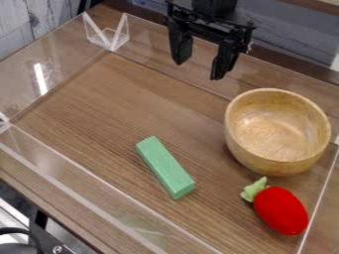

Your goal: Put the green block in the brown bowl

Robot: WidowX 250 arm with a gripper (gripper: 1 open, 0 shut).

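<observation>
The green block [166, 167], a flat light-green bar, lies on the wooden table surface near the front centre, angled toward the lower right. The brown bowl [277, 130], round and light tan, stands upright and empty to the block's right. My gripper [201, 55] hangs at the top centre, pointing down, well above and behind the block and to the left of the bowl. Its black fingers [177, 47] stand apart with nothing between them.
A red strawberry toy [279, 207] with green leaves lies at the front right, just in front of the bowl. Clear acrylic walls [40, 79] fence the table, with a clear bracket [106, 35] at the back left.
</observation>
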